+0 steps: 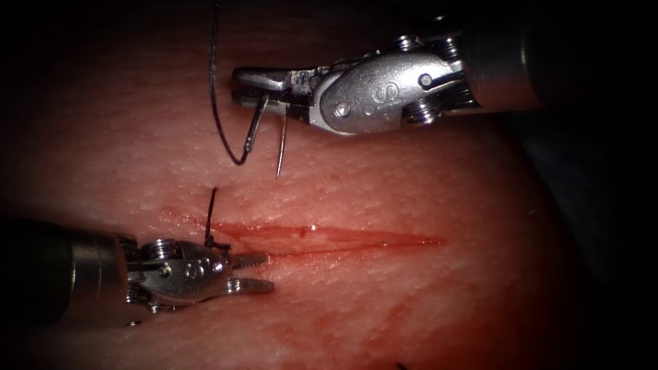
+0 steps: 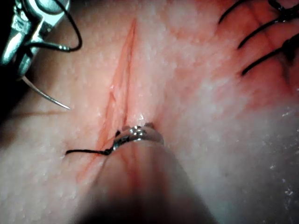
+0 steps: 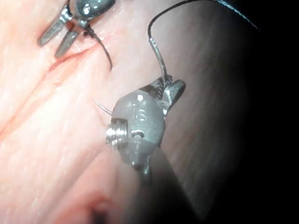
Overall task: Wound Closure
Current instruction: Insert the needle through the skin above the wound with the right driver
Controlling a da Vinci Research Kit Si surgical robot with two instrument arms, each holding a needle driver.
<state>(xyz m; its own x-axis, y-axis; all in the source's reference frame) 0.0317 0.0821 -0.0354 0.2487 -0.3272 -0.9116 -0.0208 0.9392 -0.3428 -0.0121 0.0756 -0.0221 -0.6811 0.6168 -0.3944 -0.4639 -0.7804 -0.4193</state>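
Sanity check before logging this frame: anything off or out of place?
Nothing stands out. Right pincer holds the needle mid-curve, clear above the tissue, thread trailing. Left pincer is open, holding nothing, beside a knotted thread end at the cut.

A surgical training bench is indicated: a slab of pork-belly tissue (image 1: 425, 185) with a cut (image 1: 329, 240) is lit by an endoscope, and two wristed metal needle drivers (image 1: 250, 88) (image 1: 255, 273) are seen over it.

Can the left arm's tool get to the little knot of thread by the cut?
Probably yes. The left end effector is open, holding nothing, right beside the knot, with nothing between. The right end effector holds the needle farther off.
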